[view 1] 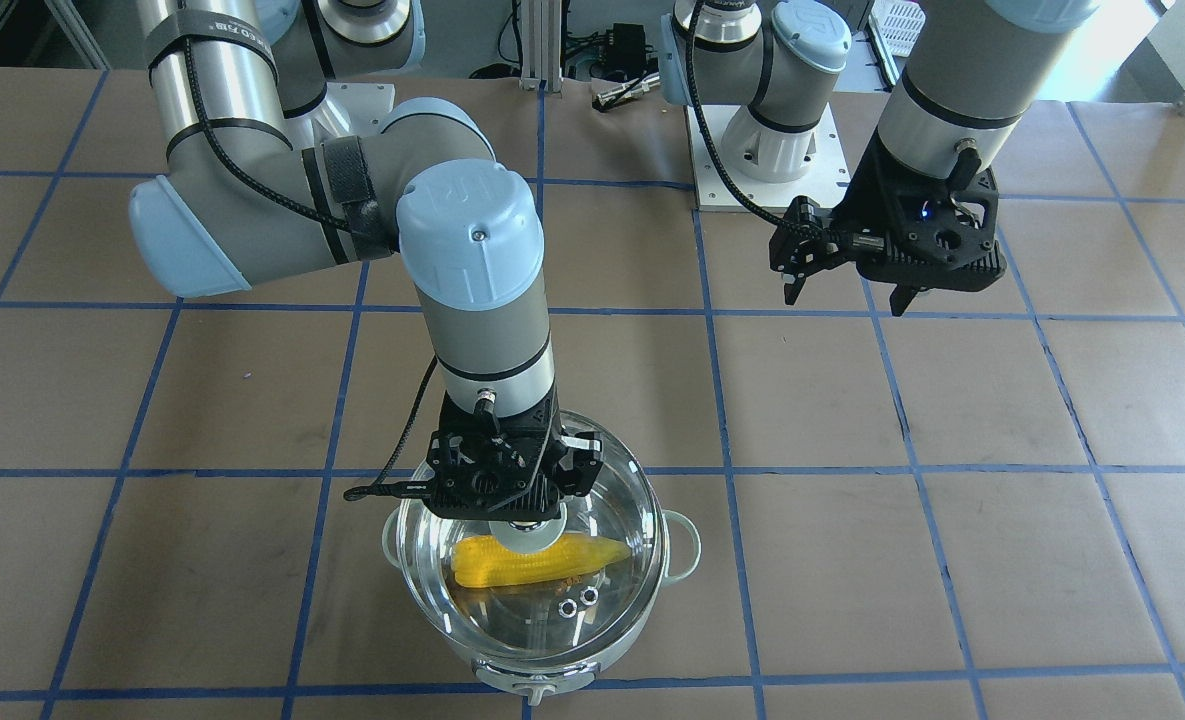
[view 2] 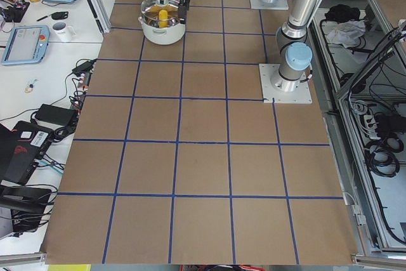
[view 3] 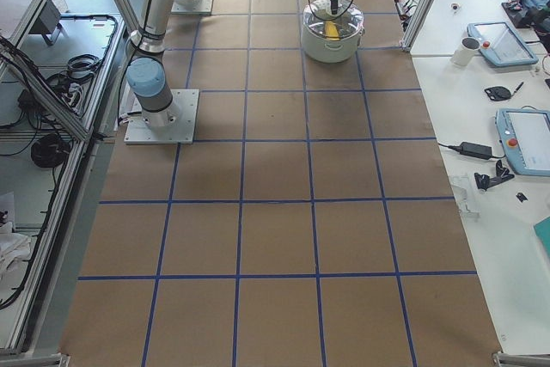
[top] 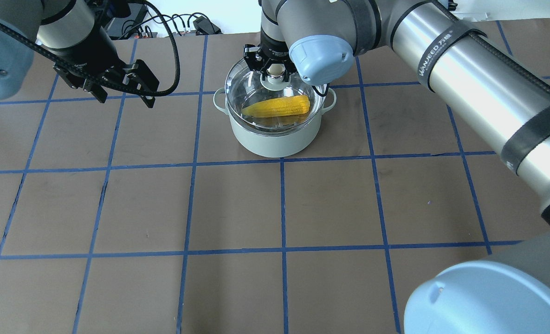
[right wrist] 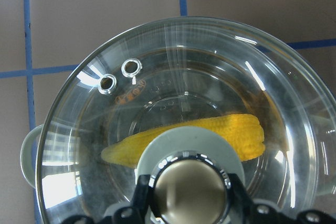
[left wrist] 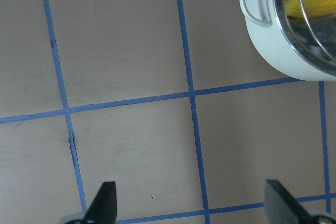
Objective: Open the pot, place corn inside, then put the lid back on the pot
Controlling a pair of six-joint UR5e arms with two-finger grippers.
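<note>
The mint-green pot [top: 275,139] stands on the table at the far side from the robot. The clear glass lid [top: 256,88] is held just above its rim. The yellow corn [top: 279,106] lies inside and shows through the glass; it also shows in the right wrist view [right wrist: 241,129]. My right gripper [top: 277,69] is straight above the pot, and its fingers [right wrist: 142,195] are closed around the beige knob [right wrist: 190,187]. My left gripper [top: 126,102] is open and empty, hanging above bare table to the left of the pot [left wrist: 283,61].
The table is brown paper with a blue tape grid [top: 281,208]. The arm base plates [view 1: 762,155] stand at the robot's edge. Benches with tablets and a mug [view 3: 468,49] lie beyond the table's far edge.
</note>
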